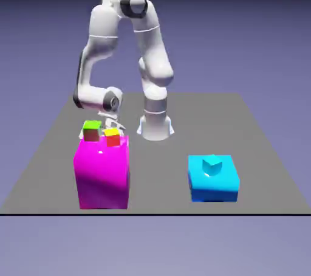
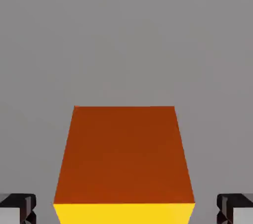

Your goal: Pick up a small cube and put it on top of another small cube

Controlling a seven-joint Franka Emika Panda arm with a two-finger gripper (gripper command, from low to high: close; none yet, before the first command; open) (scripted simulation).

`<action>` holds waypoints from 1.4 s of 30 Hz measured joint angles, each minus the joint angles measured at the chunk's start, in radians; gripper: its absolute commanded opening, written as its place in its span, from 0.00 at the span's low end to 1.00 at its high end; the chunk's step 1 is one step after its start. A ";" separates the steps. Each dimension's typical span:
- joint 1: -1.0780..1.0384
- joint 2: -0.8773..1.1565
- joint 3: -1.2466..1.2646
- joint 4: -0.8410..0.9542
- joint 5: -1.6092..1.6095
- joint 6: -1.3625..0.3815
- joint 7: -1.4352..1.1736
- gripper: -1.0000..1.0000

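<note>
The claw [image 2: 126, 214] was spread wide, with an orange-red cube [image 2: 124, 155] between its fingertips, touching neither. From outside, the cube could be seen on top of the magenta block [image 1: 103, 174]. Grasping was the step in hand; next came closing squarely, then lifting.
</note>
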 measured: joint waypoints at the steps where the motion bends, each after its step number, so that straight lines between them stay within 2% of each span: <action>1: 0.000 0.000 0.000 0.000 0.000 0.000 0.000 0.00; 12: -0.047 -0.311 0.080 -0.166 -0.167 0.065 0.266 0.00; 18: 0.120 -0.421 -0.104 -0.004 -0.423 0.066 0.363 0.00; 28: 0.476 -0.575 -0.238 0.198 -0.858 0.059 0.636 0.00; 42: 0.983 -0.570 0.228 0.061 -1.121 0.024 1.204 0.00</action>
